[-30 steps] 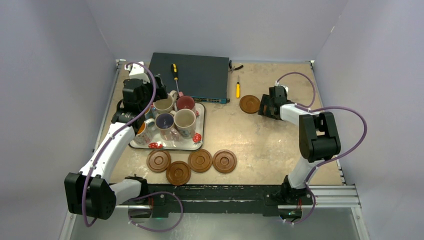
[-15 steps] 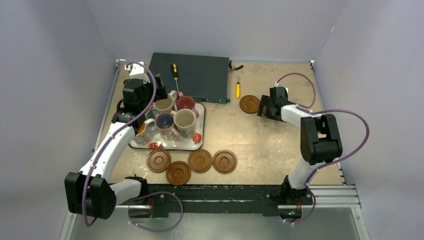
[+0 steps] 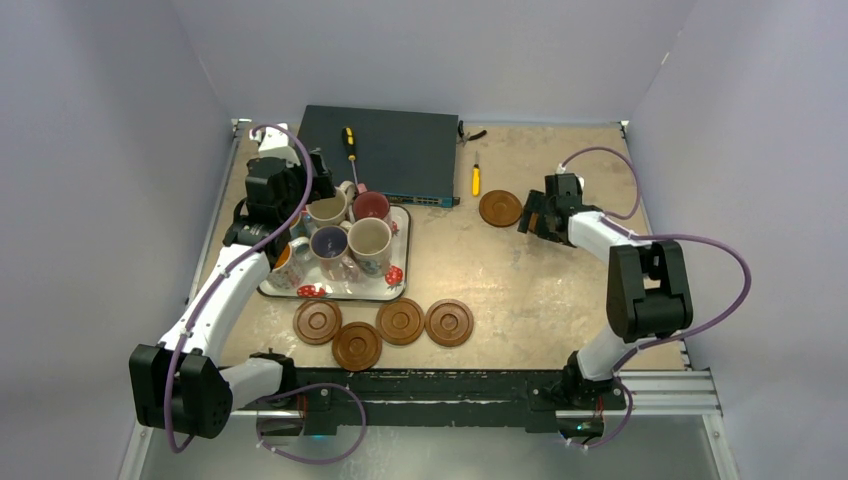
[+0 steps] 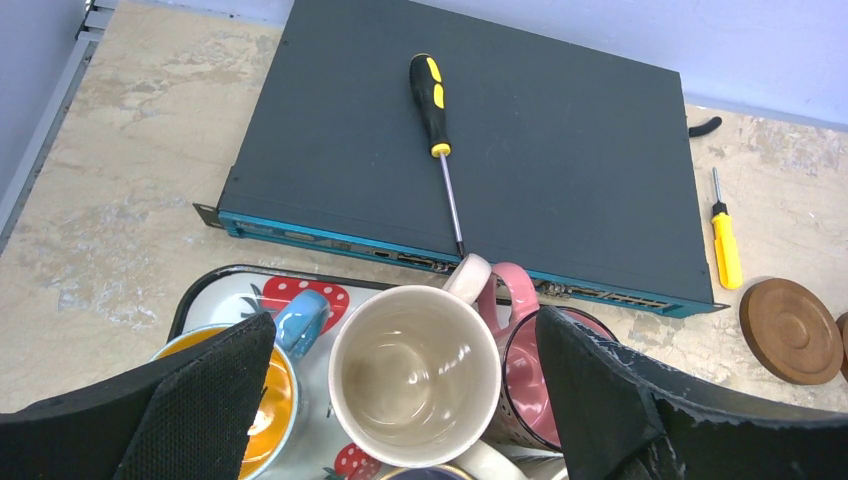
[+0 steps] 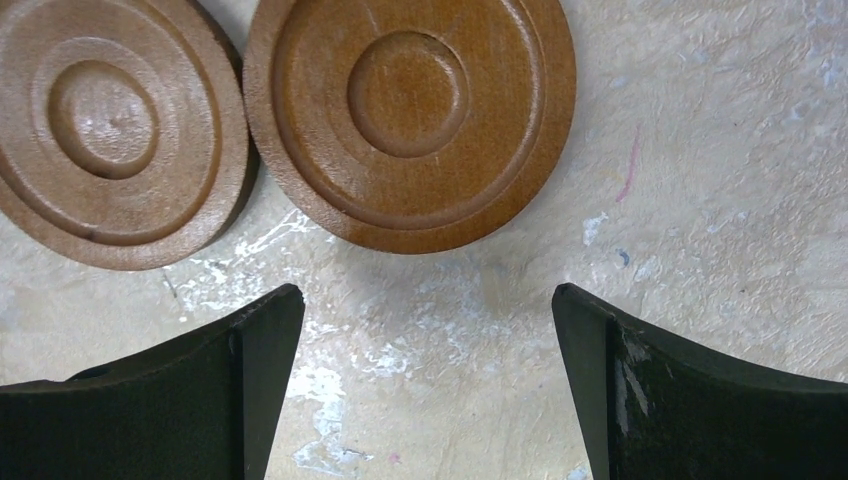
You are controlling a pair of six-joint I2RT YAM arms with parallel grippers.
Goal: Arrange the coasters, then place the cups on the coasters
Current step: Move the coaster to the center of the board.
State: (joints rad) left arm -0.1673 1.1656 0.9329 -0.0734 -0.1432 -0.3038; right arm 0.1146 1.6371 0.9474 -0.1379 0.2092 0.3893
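Currently two coasters (image 5: pixel 410 115) lie side by side, edges touching, on the table (image 5: pixel 700 200), just ahead of the right gripper (image 5: pixel 425 300), whose jaws stand wide and empty. Open table runs right toward its edge. Left gripper (image 4: pixel 405 330), equally wide, hangs over the cups (image 4: pixel 420 390) on the tray (image 4: pixel 215 290).

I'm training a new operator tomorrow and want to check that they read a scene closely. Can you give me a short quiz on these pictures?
1. True or false: one of the mugs already stands on a coaster.
2. The large screwdriver lies on: A the strawberry tray; B the dark flat box; C the bare table.
3. How many coasters does the right wrist view show ahead of the right gripper, and are its jaws open or shut?

Key: 1 false; 2 B; 3 two, open.
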